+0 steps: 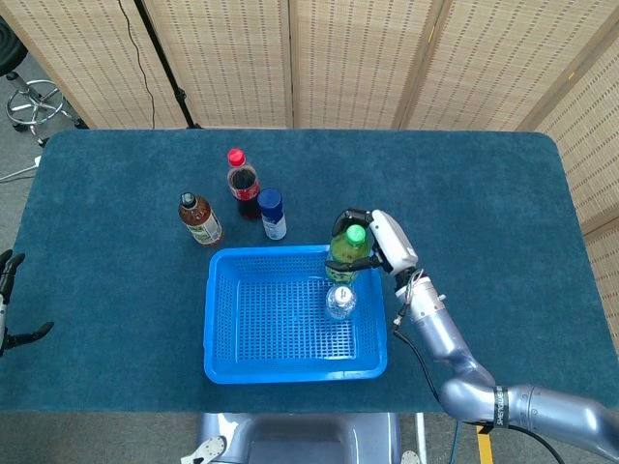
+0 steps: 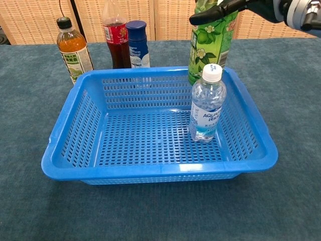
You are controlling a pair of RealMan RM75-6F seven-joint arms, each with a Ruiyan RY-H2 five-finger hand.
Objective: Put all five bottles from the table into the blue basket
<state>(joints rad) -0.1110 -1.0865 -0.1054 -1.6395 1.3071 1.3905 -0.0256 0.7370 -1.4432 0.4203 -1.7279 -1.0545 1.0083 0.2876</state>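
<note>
Right hand held the green bottle above the blue basket's far right corner.

The right hand [image 1: 375, 240] gripped the green bottle [image 1: 344, 256] near its cap, fingers [image 2: 215, 11] wrapped around it, keeping it upright over the far rim of the blue basket [image 1: 224, 319]. 1 clear water bottle [image 2: 206, 103] stood upright inside the basket, just in front of the green one. 3 bottles stood on the table [image 1: 484, 193] beyond the basket: the amber bottle [image 1: 199, 219], the red-capped cola bottle [image 1: 242, 183] and the blue-capped bottle [image 1: 272, 214]. The left hand [image 1: 12, 309] hung at the table's left edge, fingers apart and holding nothing.
</note>
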